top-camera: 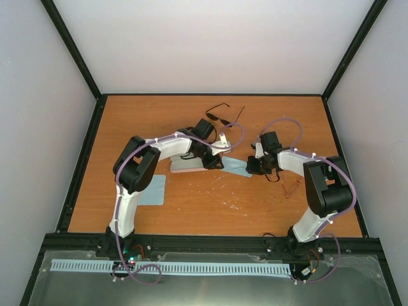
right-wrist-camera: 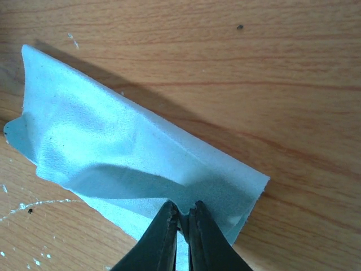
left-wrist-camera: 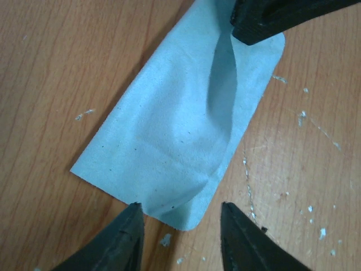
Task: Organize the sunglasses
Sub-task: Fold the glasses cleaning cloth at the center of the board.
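The black-framed sunglasses [top-camera: 220, 115] lie open at the back of the table, beyond both arms. The pale reddish sunglasses [top-camera: 292, 186] rest by the right arm's elbow. Between the grippers lies a folded light-blue cloth [top-camera: 237, 167] [left-wrist-camera: 180, 130] [right-wrist-camera: 113, 152]. My left gripper [top-camera: 218, 162] [left-wrist-camera: 180, 209] stands open over the cloth's left end, with the rounded corner lying flat on the table between its fingertips. At the cloth's other end my right gripper [top-camera: 253, 168] [right-wrist-camera: 183, 213] is shut on the edge, pinching up a ridge; its black tip [left-wrist-camera: 265, 22] shows in the left wrist view.
A greyish oblong case [top-camera: 186, 167] lies under the left forearm. A second light-blue cloth [top-camera: 152, 190] sits flat near the left arm's base. White specks dot the wooden table [top-camera: 210, 204]. Black frame rails border the table.
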`<state>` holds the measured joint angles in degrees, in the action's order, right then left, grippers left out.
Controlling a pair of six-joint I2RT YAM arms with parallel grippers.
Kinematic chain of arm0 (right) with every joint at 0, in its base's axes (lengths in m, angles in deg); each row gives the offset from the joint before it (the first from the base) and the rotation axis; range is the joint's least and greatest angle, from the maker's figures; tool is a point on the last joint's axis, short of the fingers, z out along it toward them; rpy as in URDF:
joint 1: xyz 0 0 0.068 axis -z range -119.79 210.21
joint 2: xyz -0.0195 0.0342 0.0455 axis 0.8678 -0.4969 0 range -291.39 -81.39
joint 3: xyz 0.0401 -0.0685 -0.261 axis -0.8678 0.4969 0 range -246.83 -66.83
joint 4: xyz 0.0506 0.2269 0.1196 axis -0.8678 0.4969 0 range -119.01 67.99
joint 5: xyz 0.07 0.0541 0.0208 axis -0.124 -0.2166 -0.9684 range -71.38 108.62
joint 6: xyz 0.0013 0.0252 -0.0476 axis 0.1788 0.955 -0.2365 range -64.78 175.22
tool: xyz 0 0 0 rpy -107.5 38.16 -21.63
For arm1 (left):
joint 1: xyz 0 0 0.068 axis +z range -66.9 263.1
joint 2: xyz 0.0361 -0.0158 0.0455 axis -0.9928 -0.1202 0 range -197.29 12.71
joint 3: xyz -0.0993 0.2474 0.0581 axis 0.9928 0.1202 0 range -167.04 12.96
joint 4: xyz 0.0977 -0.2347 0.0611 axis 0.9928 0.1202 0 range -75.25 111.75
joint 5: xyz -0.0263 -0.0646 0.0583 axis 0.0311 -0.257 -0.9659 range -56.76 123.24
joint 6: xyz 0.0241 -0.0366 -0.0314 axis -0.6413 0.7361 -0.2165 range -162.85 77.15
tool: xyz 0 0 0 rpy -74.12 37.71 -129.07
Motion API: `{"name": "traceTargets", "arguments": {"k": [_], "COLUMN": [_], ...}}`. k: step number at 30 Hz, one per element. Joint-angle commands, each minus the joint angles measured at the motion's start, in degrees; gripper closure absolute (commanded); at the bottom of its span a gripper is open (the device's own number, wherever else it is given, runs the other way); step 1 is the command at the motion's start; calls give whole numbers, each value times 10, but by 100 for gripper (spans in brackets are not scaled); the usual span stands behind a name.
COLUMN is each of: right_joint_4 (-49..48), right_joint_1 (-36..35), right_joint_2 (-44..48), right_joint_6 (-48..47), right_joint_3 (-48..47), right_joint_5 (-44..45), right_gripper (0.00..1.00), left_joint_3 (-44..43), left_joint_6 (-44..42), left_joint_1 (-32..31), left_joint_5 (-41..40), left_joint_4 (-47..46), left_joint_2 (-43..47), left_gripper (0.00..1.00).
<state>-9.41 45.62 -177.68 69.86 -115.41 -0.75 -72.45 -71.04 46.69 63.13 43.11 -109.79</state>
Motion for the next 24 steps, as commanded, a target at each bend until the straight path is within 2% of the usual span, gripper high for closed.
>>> {"name": "traceTargets", "arguments": {"k": [1,5,16,21,24], "right_joint_4": [3,11,69,65,64], "right_joint_1": [-5,-5,-5,-4,-4], "right_joint_2": [-19,-16,73,96,74], "right_joint_6": [0,-1,0,16,24], "right_joint_3": [14,13,-3,-23,-35], "right_joint_5": [5,9,70,84,96], "right_gripper": [91,82,62,59,57], "left_joint_3": [11,13,-33,-99,-129], "left_joint_6": [-12,-10,9,38,30], "left_joint_1": [-4,-4,6,33,34], "left_joint_5": [-7,-10,-3,41,33], "left_joint_4": [-4,-7,-10,20,30], "left_joint_2": [36,44,43,5,-17], "left_gripper": [60,54,52,53,53]}}
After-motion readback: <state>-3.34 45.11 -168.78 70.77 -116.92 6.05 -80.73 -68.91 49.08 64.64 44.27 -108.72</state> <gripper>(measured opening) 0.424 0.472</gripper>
